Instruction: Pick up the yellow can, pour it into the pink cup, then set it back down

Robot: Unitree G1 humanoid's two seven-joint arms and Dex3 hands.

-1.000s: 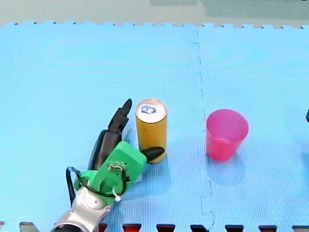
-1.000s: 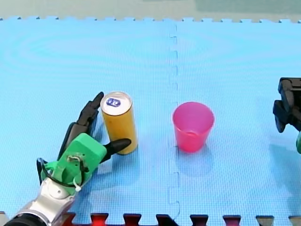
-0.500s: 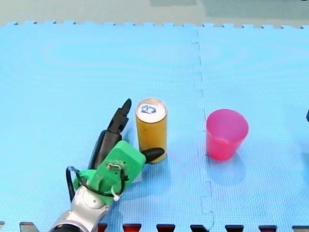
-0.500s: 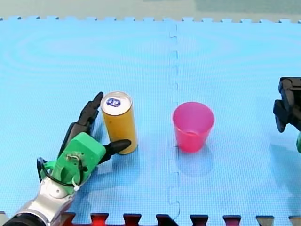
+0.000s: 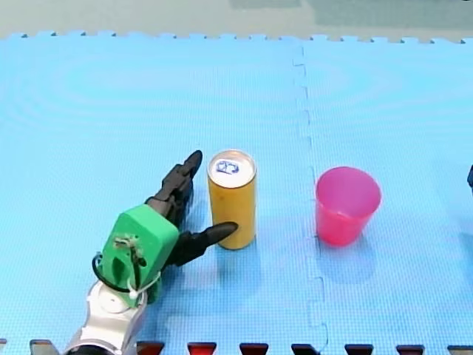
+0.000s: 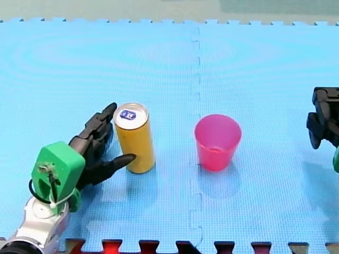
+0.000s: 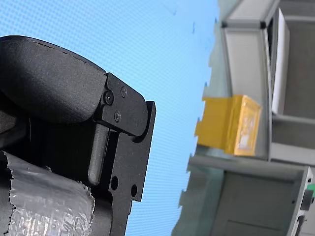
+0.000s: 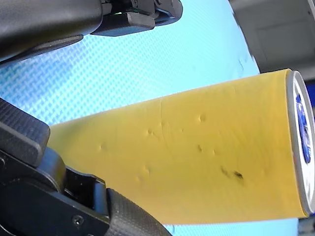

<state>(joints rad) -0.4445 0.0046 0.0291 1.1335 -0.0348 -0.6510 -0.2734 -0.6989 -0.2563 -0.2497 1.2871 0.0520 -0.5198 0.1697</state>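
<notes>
Head views: yellow can (image 5: 232,200) upright, axis vert., just right of left hand (image 5: 171,218); fingers (image 5: 181,181) wide, either side of can, thumb (image 5: 222,231) nr base. Right hand (image 6: 323,119) far off, past pink cup (image 5: 347,205).

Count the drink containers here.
2. The yellow can stands upright left of the mat seam, the left hand open around it; the pink cup stands right of the seam. The right hand is far right of the cup. None seem hidden.

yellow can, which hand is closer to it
Left. The left hand reaches around the yellow can, fingers open; the right hand is far off, beyond the pink cup.
</notes>
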